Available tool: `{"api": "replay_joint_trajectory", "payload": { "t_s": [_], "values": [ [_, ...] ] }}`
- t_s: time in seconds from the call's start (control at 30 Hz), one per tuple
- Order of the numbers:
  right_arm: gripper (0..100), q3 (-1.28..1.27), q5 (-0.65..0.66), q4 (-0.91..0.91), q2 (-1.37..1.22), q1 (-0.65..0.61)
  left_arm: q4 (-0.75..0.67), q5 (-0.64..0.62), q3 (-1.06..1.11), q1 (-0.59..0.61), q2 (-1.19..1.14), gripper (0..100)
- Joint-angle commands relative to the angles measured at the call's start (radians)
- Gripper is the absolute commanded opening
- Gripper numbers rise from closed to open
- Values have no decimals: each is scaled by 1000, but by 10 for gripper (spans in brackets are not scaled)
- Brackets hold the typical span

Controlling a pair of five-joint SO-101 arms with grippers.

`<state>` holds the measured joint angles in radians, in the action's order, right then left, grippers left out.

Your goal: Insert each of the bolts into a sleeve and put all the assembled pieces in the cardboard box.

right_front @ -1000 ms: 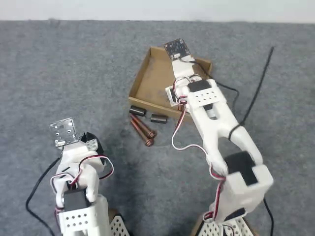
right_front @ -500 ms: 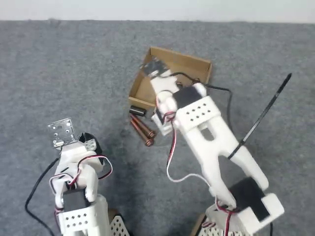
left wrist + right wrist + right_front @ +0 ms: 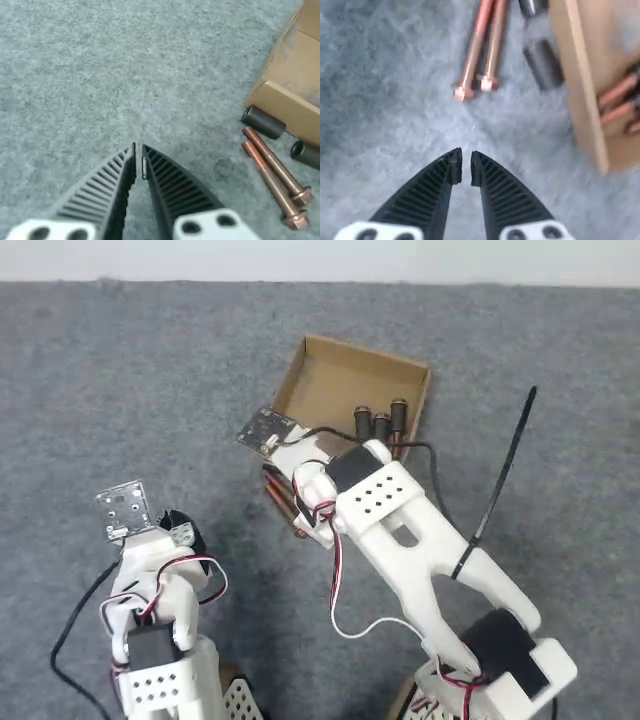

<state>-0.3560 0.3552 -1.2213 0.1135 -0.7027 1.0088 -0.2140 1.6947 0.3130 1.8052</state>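
Observation:
Two loose copper bolts lie side by side on the grey carpet just outside the cardboard box. Two dark sleeves lie next to them by the box's near wall. Three assembled pieces rest inside the box. My right gripper hovers over the carpet just short of the bolt heads, shut and holding nothing. My left gripper stays well to the side of the parts, shut and holding nothing.
The right arm stretches across the parts in the high view and covers some of them. A black cable trails beside it. Grey carpet spreads all around the box.
The right arm has swung out of the box toward the near left and now hangs over the loose bolts. The three pieces in the box are uncovered. The left arm has not moved.

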Motion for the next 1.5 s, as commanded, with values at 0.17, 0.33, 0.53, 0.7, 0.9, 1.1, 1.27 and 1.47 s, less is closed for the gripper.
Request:
{"api": "replay_joint_trajectory", "payload": {
  "t_s": [0.17,0.33,0.53,0.7,0.9,1.1,1.27,1.47],
  "values": [
    [32,0,178,232,-94,79,-11,8,-10,5,14,23],
    [119,100,232,240,-234,120,-12,8,-10,5,14,23],
    [119,265,235,236,-378,159,-14,8,-10,5,14,23],
    [122,353,235,232,-441,156,-15,8,-10,5,14,23],
    [123,379,316,232,-483,156,-14,64,-10,5,14,23],
    [121,381,359,240,-558,166,-14,68,-10,5,14,23],
    [118,382,361,242,-596,170,-14,68,-10,5,14,23],
    [34,382,354,232,-587,176,-14,68,-10,5,14,23]
  ]
}}
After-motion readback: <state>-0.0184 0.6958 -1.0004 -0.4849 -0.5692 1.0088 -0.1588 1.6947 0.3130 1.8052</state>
